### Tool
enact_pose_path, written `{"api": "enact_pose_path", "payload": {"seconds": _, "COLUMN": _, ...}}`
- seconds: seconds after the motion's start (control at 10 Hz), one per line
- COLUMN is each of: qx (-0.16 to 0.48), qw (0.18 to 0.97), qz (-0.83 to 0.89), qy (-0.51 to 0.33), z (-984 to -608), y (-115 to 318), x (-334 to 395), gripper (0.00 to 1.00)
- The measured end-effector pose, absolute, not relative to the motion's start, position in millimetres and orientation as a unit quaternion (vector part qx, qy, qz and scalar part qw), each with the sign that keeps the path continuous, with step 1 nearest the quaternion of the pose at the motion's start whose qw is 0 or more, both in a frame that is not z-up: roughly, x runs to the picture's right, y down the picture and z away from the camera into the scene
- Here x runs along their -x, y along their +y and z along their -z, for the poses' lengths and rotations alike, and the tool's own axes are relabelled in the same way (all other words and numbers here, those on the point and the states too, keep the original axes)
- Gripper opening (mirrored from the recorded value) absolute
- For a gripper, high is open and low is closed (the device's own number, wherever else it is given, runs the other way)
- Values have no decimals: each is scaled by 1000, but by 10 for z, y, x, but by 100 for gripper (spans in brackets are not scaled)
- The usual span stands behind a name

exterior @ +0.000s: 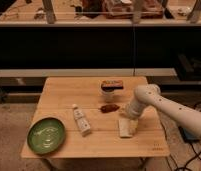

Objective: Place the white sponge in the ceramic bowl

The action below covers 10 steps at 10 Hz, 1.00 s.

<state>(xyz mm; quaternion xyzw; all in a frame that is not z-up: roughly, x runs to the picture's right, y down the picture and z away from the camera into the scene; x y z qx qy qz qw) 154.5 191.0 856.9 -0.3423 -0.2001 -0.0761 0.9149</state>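
The white sponge (125, 127) lies flat on the wooden table (59, 95), right of the middle near the front. My gripper (128, 117) hangs at the end of the white arm, right above the sponge's far end and at or just off its top. The green ceramic bowl (45, 134) sits at the table's front left corner, far to the left of the gripper, with nothing in it.
A white tube with a label (81, 120) lies between the bowl and the sponge. A small brown object (109, 108) lies just behind the sponge. A white cup with a brown block on it (110, 89) stands further back. A dark shelf runs behind the table.
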Motion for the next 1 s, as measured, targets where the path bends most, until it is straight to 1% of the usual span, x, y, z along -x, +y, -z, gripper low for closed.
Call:
{"api": "enact_pose_path", "payload": {"seconds": 0.1, "qx": 342, "qw": 915, "qz": 78, "qy": -202, "z": -8578, "y": 1928, "x": -1526, "gripper": 80}}
{"api": "enact_pose_path", "payload": {"seconds": 0.2, "qx": 341, "qw": 914, "qz": 80, "qy": -204, "z": -8582, "y": 1940, "x": -1522, "gripper": 78}}
{"api": "enact_pose_path", "payload": {"seconds": 0.3, "qx": 339, "qw": 914, "qz": 85, "qy": -207, "z": -8564, "y": 1932, "x": -1479, "gripper": 67}}
{"api": "enact_pose_path", "payload": {"seconds": 0.4, "qx": 337, "qw": 913, "qz": 90, "qy": -210, "z": -8543, "y": 1906, "x": -1424, "gripper": 59}}
{"api": "enact_pose_path", "payload": {"seconds": 0.5, "qx": 336, "qw": 913, "qz": 94, "qy": -212, "z": -8534, "y": 1900, "x": -1384, "gripper": 56}}
{"api": "enact_pose_path", "payload": {"seconds": 0.8, "qx": 333, "qw": 912, "qz": 102, "qy": -217, "z": -8514, "y": 1887, "x": -1346, "gripper": 56}}
{"api": "enact_pose_path", "payload": {"seconds": 0.9, "qx": 332, "qw": 912, "qz": 106, "qy": -218, "z": -8505, "y": 1884, "x": -1332, "gripper": 54}}
{"api": "enact_pose_path", "payload": {"seconds": 1.0, "qx": 330, "qw": 911, "qz": 111, "qy": -222, "z": -8467, "y": 1806, "x": -1293, "gripper": 44}}
